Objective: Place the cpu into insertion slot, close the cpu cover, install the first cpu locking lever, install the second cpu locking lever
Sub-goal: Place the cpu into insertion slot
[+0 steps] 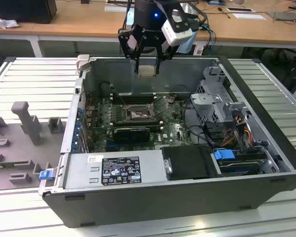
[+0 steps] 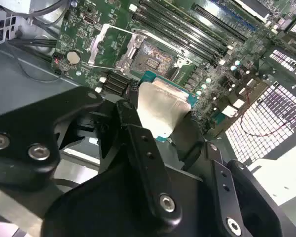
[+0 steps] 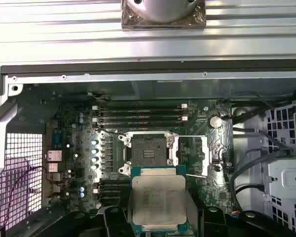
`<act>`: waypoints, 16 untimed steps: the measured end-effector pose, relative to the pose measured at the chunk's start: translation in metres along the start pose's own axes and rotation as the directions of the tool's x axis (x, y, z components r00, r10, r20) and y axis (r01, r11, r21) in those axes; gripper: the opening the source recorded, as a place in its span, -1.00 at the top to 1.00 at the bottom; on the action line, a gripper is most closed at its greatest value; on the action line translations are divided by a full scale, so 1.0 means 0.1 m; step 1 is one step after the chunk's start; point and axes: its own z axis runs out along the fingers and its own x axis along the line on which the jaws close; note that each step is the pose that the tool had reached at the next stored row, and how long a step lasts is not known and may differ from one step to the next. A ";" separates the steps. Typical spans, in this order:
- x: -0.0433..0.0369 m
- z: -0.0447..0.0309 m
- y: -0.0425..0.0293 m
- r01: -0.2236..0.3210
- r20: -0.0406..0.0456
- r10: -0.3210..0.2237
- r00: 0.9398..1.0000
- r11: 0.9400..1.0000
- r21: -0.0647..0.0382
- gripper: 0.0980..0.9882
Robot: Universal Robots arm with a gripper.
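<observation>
My gripper [image 1: 147,69] hangs above the motherboard in the open computer case and is shut on the cpu [image 1: 147,70], a flat silver-grey square held by its edges between the black fingers [image 2: 138,143]. In both wrist views the cpu [image 3: 158,200] [image 2: 160,108] sits well above the motherboard, short of the insertion slot [image 3: 148,149] [image 2: 155,59]. The slot's brownish pin field lies bare. The cpu cover [image 2: 95,45] is swung open to the side of the slot. A thin wire lever [image 3: 191,137] stands released beside it.
Long black memory slots [image 3: 140,112] run beside the socket. Inside the case, a drive cage with cables [image 1: 222,98] stands at the exterior view's right and a power supply [image 1: 113,170] sits at the front. Grey fixtures [image 1: 27,121] rest on the table to the left.
</observation>
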 end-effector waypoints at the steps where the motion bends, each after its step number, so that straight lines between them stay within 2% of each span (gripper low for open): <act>1: 0.000 0.000 0.000 -0.052 0.005 0.052 0.999 0.999 -0.001 0.03; 2: 0.000 0.000 0.000 -0.080 0.007 0.080 0.997 0.997 -0.002 0.03; 3: 0.000 0.002 0.000 -0.085 0.007 0.085 0.996 0.996 -0.002 0.03; 16: 0.000 0.015 -0.002 -0.102 0.008 0.102 0.995 0.995 -0.002 0.03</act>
